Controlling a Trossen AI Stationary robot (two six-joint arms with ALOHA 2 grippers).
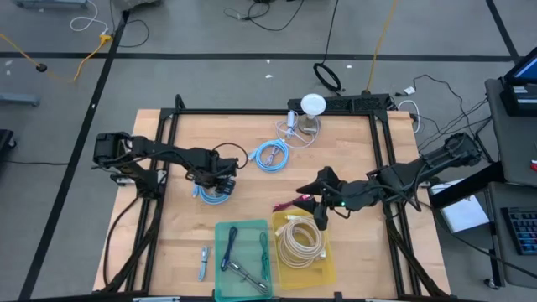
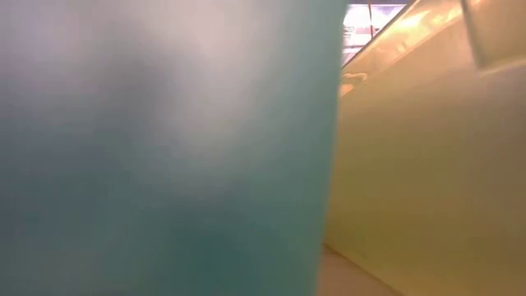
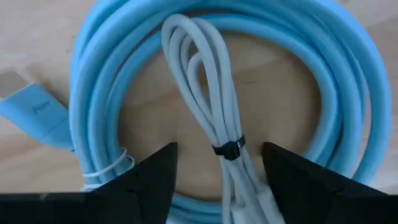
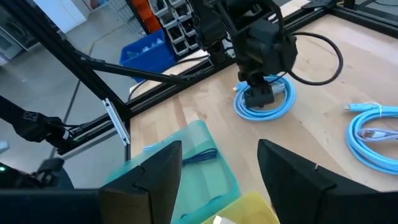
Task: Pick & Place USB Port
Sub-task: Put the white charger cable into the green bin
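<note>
A light-blue coiled cable lies flat on the wooden table left of centre. Its blue USB plug rests beside the coil. A thin white cable bundle, bound by a black tie, lies across the coil's middle. My left gripper is low over this coil, open, one finger on each side of the white bundle. My right gripper hovers open right of centre, above the far edge of the yellow bin. My left gripper comes from above, pointing down, with its open fingers on either side of the white bundle near the black tie. I cannot tell whether the fingertips touch the blue coil or the bundle.
A green bin with a dark-blue cable and a yellow bin holding a beige coil sit at the near edge; their walls fill the low view. A second blue coil, a white round-topped object, a pink item and a small tool lie around.
</note>
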